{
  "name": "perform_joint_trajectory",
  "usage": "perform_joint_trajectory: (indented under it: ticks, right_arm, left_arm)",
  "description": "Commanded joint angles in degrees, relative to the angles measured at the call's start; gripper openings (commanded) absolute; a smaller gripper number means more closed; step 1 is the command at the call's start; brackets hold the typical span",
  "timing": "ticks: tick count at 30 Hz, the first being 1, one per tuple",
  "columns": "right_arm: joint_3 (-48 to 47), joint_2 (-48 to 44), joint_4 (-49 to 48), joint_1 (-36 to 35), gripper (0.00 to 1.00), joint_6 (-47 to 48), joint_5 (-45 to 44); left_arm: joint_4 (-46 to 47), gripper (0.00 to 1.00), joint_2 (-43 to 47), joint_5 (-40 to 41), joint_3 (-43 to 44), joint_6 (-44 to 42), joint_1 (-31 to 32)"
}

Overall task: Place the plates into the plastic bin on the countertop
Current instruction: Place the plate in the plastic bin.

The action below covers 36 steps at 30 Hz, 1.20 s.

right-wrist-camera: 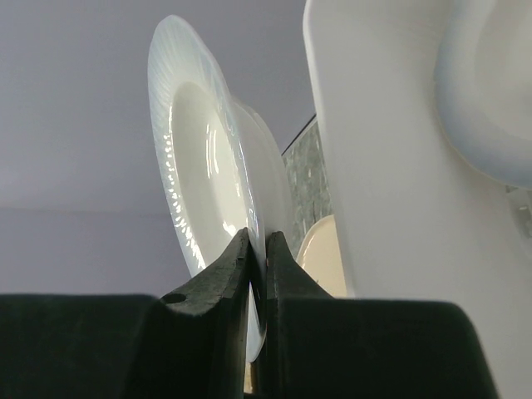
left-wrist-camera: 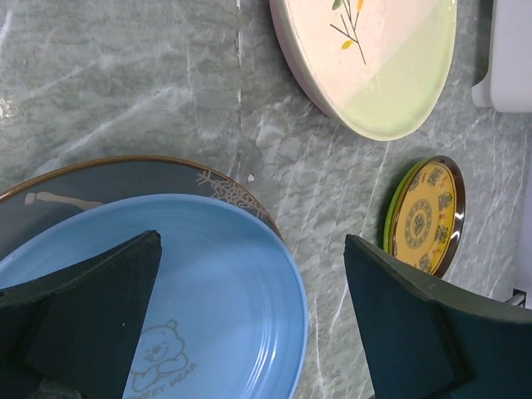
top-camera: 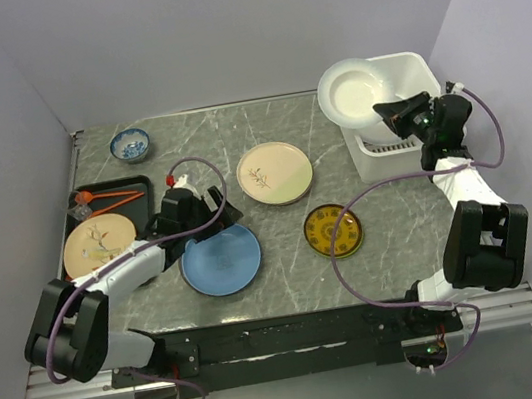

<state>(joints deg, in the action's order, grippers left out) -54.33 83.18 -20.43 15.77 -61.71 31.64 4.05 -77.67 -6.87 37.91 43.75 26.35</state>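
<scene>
Down at the near edge, the left gripper (top-camera: 212,208) is hovering, fingers spread, over the blue plate (top-camera: 221,259) on the countertop (top-camera: 288,277). The yellow plate (top-camera: 333,230) and leaf-sprig plate (top-camera: 274,173) are lying beyond (both untouched). Farther back, the right gripper (right-wrist-camera: 258,249) is pinching the ribbed white plate (top-camera: 355,92) by its rim, tilted at the plastic bin (top-camera: 414,65)'s left end.

Countertop (top-camera: 287,267): dark grey, white-veined, level.
Far left: small bowl (top-camera: 130,144). Near it, at the left edge, a black tray (top-camera: 129,184).
Near left: dark plate (left-wrist-camera: 125,179) flat on the stone, with a blue plate (left-wrist-camera: 216,274) stacked on it.
Centre: cream sprig plate (top-camera: 274,173).
Near centre-right: yellow plate (top-camera: 333,230), a green edge showing beneath it.
Far right: white bin (top-camera: 391,154).
</scene>
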Motion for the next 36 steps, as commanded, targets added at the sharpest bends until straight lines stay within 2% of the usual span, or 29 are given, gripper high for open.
perform_joint_trajectory:
  ticks: [1, 36]
  right_arm:
    - [-2.9, -3.3, -5.3, 0.9, 0.0, -0.4, -4.4]
    - [-6.6, 8.0, -7.2, 3.3, 0.0, -3.4, -20.5]
  left_arm:
    - [2.6, 0.96, 0.1, -1.1, 0.6, 0.0, 0.3]
    - [-0.5, 0.96, -3.5, -1.7, 3.7, -2.5, 0.3]
